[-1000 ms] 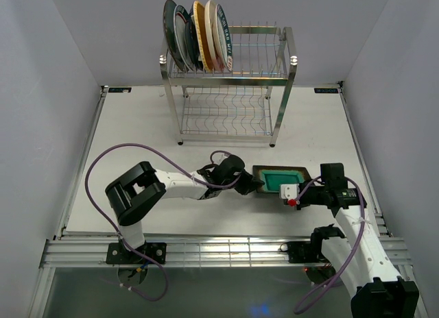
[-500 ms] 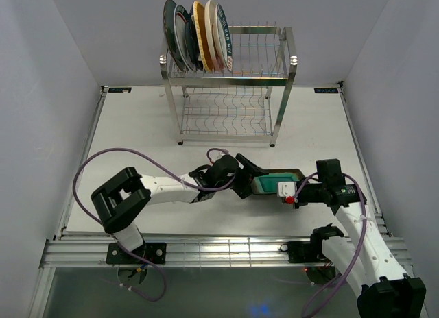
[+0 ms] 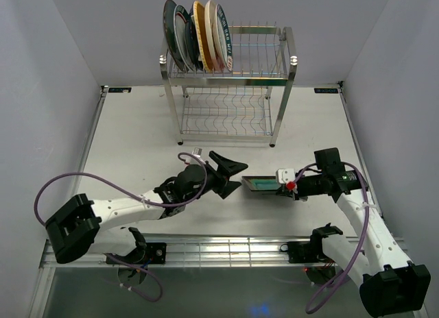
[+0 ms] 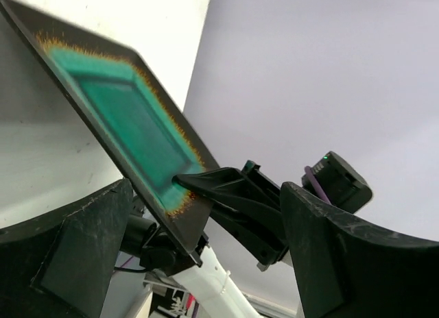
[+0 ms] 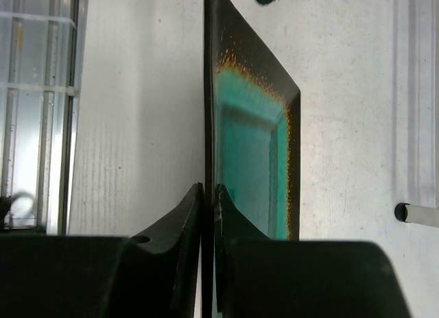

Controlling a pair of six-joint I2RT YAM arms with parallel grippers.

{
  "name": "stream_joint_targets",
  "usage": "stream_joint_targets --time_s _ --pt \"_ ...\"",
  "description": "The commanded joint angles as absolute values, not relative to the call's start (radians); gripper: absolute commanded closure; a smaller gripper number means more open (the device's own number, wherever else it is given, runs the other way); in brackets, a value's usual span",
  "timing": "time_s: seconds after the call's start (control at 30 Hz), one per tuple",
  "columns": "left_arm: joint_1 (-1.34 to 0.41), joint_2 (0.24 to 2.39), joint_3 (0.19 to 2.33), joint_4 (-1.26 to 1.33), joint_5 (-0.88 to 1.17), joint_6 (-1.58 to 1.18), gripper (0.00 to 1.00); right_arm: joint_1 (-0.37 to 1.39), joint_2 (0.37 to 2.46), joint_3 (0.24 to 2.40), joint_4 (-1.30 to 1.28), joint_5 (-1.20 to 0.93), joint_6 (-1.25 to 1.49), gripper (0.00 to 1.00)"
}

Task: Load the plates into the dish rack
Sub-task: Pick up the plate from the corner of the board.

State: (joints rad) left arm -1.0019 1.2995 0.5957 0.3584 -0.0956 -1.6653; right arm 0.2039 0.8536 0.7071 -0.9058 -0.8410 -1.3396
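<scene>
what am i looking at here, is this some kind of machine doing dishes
Two robot arms are bolted at the near edge of a white table. The wide picture looks down from above; the other two come from a camera on each wrist. At the far side stands a steel dish rack with several plates upright on its top shelf. The right pincer is shut on the edge of a green square plate, held tilted. The left pincer is open beside that plate, not gripping it.

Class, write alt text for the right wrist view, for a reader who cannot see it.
The right gripper, its two dark fingers closed, pinches the brown rim of a green square plate, seen nearly edge-on against the white table.
</scene>
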Motion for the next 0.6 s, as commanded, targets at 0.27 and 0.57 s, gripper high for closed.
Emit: stream_joint_targets --time_s 0.27,0.57 --pt "-0.991 0.960 0.391 0.272 -0.313 -1.577 0.02 0.213 0.844 0.954 -0.781 -1.031 -1.014 0.92" --pt "-0.991 0.853 0.357 0.147 -0.367 -1.551 0.02 0.215 0.862 1.092 -0.496 -1.086 -0.639 0.92"
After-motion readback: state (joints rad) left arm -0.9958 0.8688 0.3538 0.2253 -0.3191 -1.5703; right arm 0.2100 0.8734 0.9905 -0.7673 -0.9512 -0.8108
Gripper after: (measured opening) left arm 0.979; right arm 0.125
